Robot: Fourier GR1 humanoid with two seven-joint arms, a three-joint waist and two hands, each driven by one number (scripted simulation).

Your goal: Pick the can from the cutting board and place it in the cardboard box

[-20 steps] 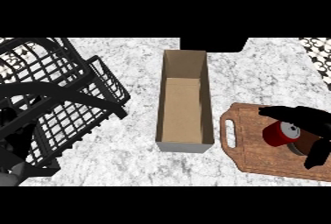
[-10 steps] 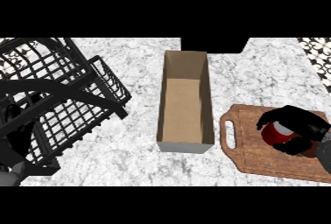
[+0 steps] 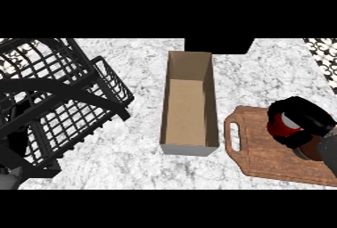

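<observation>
A black wire dish rack (image 3: 72,93) fills the 9 o'clock side, reaching from the upper edge down to about 7 o'clock. It sits on a white-and-grey marbled surface (image 3: 132,153). A black-and-white patterned strip (image 3: 324,58) shows at 2 o'clock, and a dark rectangular patch (image 3: 217,43) lies at 12 o'clock.

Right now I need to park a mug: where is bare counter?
Bare marble: between the black wire rack and the open cardboard box, and beyond the wooden cutting board. Crowded: that board, where the right hand holds the red can.
</observation>
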